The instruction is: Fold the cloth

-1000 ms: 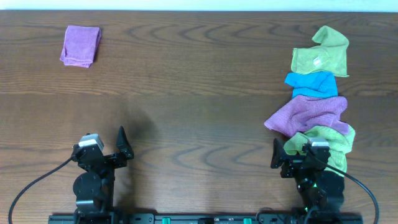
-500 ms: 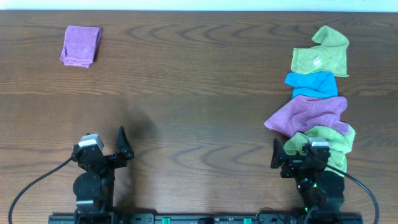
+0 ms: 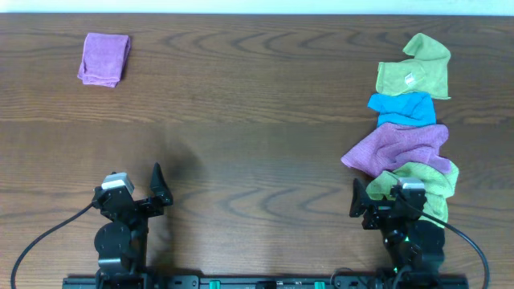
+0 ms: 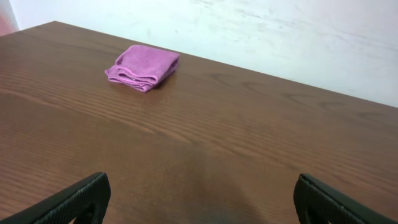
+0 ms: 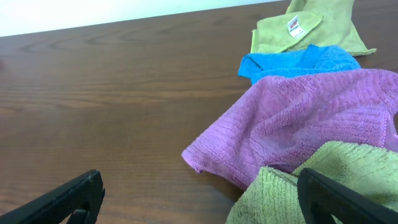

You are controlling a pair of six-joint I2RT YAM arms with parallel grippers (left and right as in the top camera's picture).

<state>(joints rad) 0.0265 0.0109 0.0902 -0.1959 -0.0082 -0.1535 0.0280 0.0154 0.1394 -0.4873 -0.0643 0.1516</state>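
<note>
Purple comes first on your left: a folded purple cloth point(image 3: 104, 59) lies flat near the far left corner of the table point(image 3: 257, 120), well apart from everything else. From the left wrist camera you see it as a neat little pad point(image 4: 143, 67) far ahead of the arm.

Your left gripper point(image 4: 202, 199) sits low at the near edge, its two fingers spread wide to the sides of the view. It has hold of nothing, and only bare wood lies between them.

Your right gripper point(image 5: 199, 190) is also at the near edge, fingers spread wide and holding nothing. A second green cloth point(image 3: 426, 181) lies crumpled just beside it, partly under the arm in the overhead view.

Beyond that, a crumpled purple cloth point(image 3: 401, 144) overlaps the green one, and a blue cloth point(image 3: 401, 108) touches its far side.

Farthest from you in this right-hand row lies the tagged cloth point(image 3: 414, 72), lime green and loosely rumpled, with one corner pointing away from you. Its small white tag point(image 5: 294, 27) faces up, and its near edge touches the blue cloth.
</note>
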